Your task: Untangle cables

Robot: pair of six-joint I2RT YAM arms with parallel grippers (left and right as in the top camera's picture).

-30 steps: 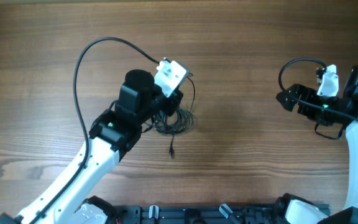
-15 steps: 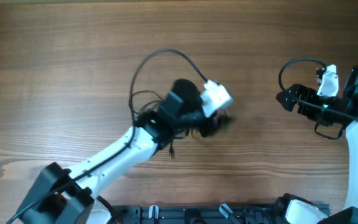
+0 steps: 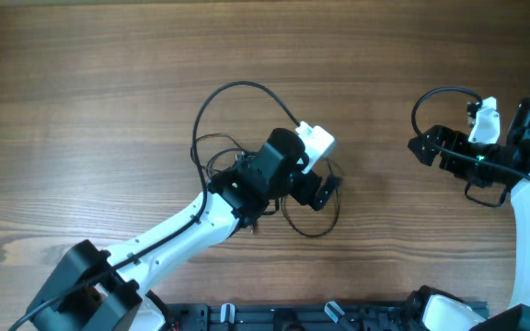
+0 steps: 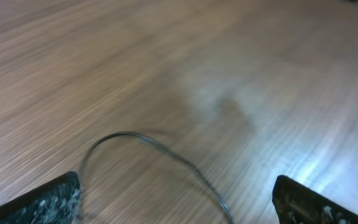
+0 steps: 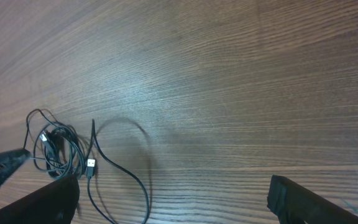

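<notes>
The cables are thin black wires. In the overhead view a loose strand loops out to the right, more strands show at the left, and the left arm hides the part between them. My left gripper hangs open just above the right loop. Its wrist view shows one thin strand curving over the wood between the wide-apart fingers, touching neither. My right gripper stands open far to the right, holding nothing. Its wrist view shows the coiled bundle with a small plug at the left.
The left arm's thick black cable arches above the table behind the wrist. The right arm's own cable curls at the far right. The black rail runs along the table's front edge. Bare wood lies between the two grippers.
My left arm swung right from over the bundle, drawing a strand out into a loop, and its jaws went from shut to open, letting go of the cable. The right arm stayed still.
</notes>
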